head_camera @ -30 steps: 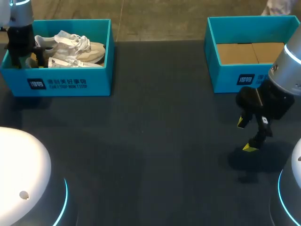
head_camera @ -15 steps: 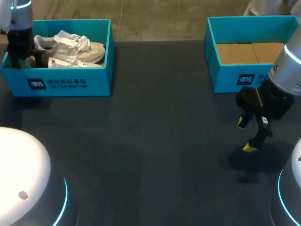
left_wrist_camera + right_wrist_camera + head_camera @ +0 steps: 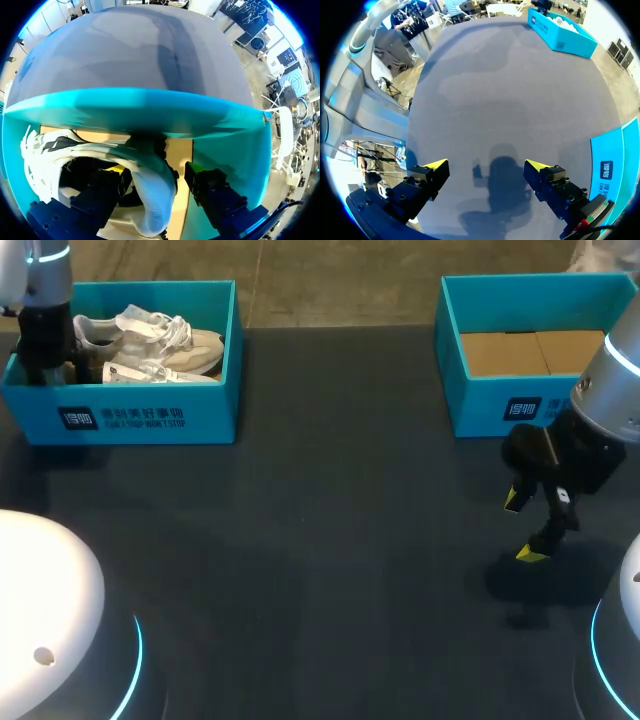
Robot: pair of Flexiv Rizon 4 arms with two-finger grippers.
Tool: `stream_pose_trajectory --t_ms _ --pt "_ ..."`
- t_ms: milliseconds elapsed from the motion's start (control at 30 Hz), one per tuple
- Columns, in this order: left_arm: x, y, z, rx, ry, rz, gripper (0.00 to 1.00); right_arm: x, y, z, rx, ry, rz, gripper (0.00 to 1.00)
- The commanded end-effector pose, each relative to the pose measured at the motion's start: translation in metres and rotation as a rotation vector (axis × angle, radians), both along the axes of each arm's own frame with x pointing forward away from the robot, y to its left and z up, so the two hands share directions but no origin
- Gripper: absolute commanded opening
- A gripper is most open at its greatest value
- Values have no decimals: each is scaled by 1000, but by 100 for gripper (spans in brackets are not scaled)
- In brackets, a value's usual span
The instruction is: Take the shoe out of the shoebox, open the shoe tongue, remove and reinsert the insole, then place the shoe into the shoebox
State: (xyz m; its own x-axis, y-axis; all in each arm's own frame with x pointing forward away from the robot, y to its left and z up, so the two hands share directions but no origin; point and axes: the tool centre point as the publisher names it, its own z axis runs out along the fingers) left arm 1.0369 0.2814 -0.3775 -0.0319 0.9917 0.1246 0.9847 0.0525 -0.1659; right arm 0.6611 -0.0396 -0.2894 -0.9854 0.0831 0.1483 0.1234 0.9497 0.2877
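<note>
A white shoe lies in the teal shoebox at the far left, toe towards the box's right wall. My left gripper is down inside that box at the shoe's heel end. In the left wrist view the left gripper straddles the heel: one finger is inside the shoe's opening, the other outside, with a thin gap still showing beside the heel. My right gripper hangs open over bare table in front of the second shoebox, with nothing between its fingers.
The second teal box at the far right holds only a cardboard floor. The dark table between the two boxes is bare. In the right wrist view the second box's wall stands close beside the right gripper.
My left arm has shifted slightly over the heel end of the box. The right arm and the shoe have not moved.
</note>
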Motion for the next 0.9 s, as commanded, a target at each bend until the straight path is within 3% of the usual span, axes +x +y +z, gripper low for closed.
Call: stream_pose_trajectory --t_ms 33,233,500,567,633,900 --pt "3 0 -5 5 9 -1 70 0 0 -1 -2 0 0 100" --pt "1 0 -8 6 18 1 49 0 0 -1 -2 0 0 100" --pt "1 1 -13 19 27 -7 40 0 0 -1 -2 0 0 100" --pt "1 1 -13 22 28 -8 27 0 0 -1 -2 0 0 100" --pt "2 1 -13 24 28 -10 0 0 0 -1 -2 0 0 100" --pt "2 2 -13 25 24 -22 0 0 0 -1 -2 0 0 100"
